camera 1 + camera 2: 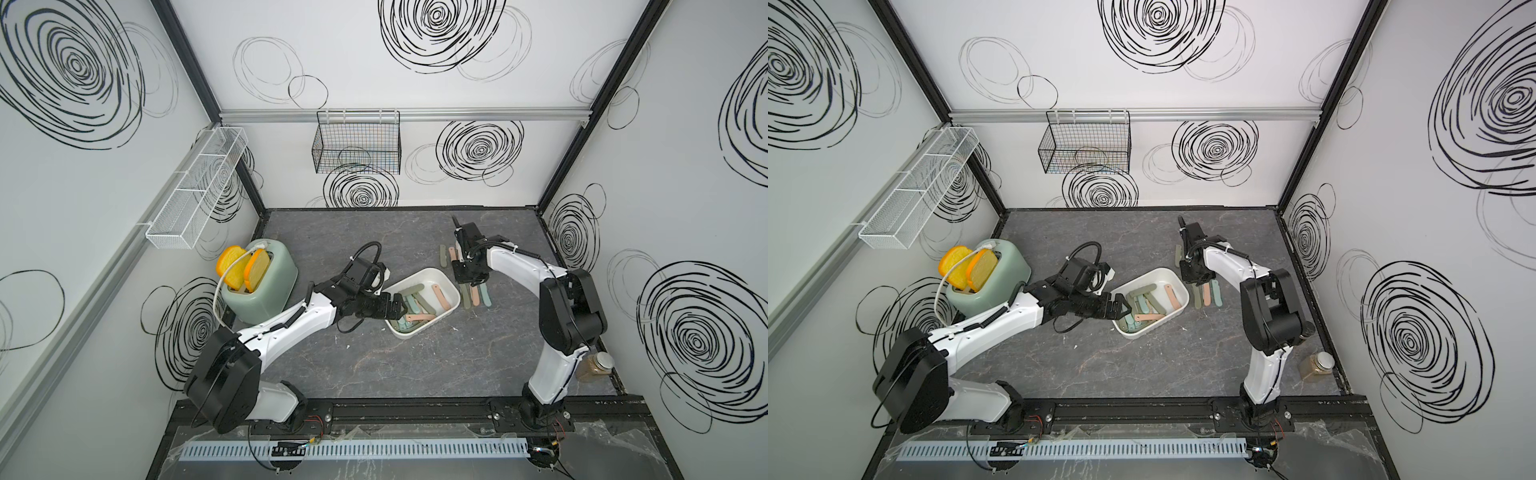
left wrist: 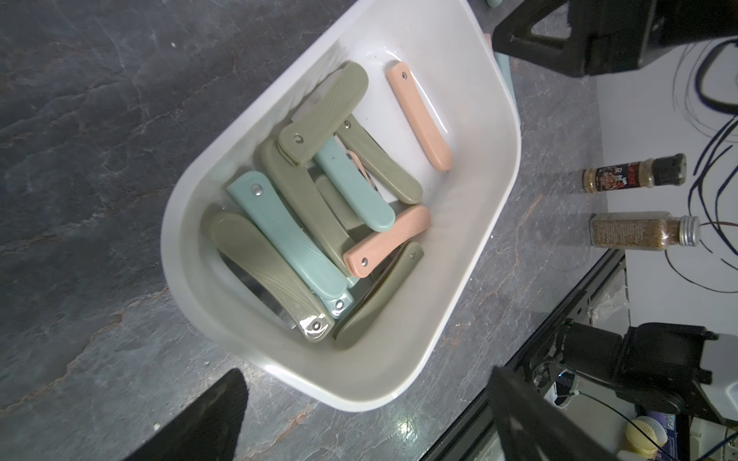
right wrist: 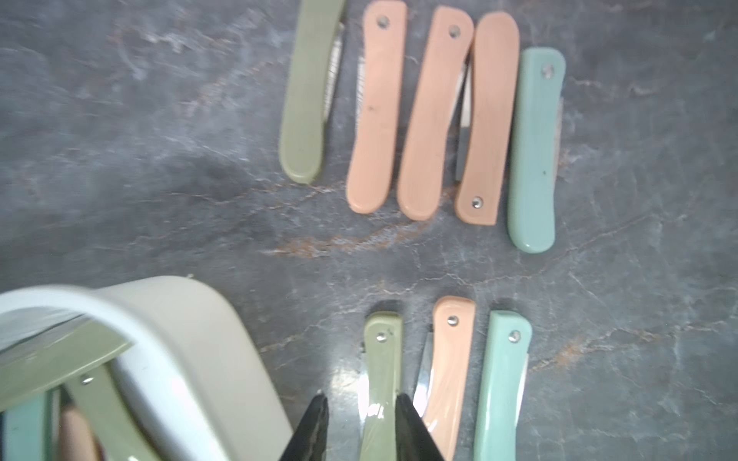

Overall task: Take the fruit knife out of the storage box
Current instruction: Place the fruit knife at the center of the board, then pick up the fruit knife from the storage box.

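**Beside the storage box, the right pincer straddles an olive knife**

Between its two black fingers, the right pincer [image 3: 360,396] has an olive knife [image 3: 381,351] that lies flat on the tabletop [image 3: 159,159]. The jaws stand partly apart, with a gap showing on one side of the handle, so nothing is clamped. Just beside that knife lie a pink knife [image 3: 449,359] and a teal knife [image 3: 501,379], side by side in a short row. Farther off is a second row of five folded knives [image 3: 431,111]: one olive, three pink, one teal. The storage box [image 3: 191,339] stands near the olive knife, with one rounded corner showing in the right wrist view.

The left pincer [image 1: 400,306] hangs at the opposite end of the box, jaws spread wide and holding nothing. Under it, the box holds a loose pile of fruit knives [image 2: 279,239] in olive, teal and pink, folded and crossing one another. Well to the left stands a green toaster [image 1: 266,286] with two toast slices [image 1: 257,270] in it. A spice jar [image 1: 594,365] stands by the right arm's base.
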`<state>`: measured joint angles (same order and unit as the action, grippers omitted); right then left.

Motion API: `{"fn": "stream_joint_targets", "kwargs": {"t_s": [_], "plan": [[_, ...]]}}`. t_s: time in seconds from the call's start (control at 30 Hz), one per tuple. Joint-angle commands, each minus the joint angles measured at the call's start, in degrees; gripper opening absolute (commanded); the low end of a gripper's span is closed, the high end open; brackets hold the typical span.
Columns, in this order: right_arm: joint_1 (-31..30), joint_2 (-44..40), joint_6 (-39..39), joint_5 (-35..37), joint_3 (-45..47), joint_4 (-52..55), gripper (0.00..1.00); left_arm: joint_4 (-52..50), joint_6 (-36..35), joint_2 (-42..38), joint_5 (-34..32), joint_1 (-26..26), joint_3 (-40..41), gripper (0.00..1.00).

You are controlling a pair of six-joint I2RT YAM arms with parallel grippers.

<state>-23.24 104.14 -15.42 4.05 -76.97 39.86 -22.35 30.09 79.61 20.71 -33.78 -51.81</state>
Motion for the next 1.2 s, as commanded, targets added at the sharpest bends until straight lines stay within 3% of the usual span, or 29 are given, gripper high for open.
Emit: {"fn": "stream_joint_targets", "kwargs": {"t_s": [0.0,0.33,0.77,1.17], "plan": [[-2.51,-2.5,-1.13,-0.08,-0.34,1.16,0.32,0.95,0.42,-1.91,-0.86,0.49,0.66,0.98],[-8.22,-0.68,-3.1,-0.1,0.64,-0.65,0.32,-1.5,-0.11,-6.45,-1.71,2.11,2.82,0.98],[-9.19,5.2,-2.79,0.02,1.88,-3.05,0.32,-4.08,-1.03,-11.97,-1.51,5.51,6.71,0.98],[-10.74,11.37,-2.86,-0.06,3.05,-5.5,0.43,-5.25,-2.22,-13.08,-0.6,7.49,7.87,0.98]]}}
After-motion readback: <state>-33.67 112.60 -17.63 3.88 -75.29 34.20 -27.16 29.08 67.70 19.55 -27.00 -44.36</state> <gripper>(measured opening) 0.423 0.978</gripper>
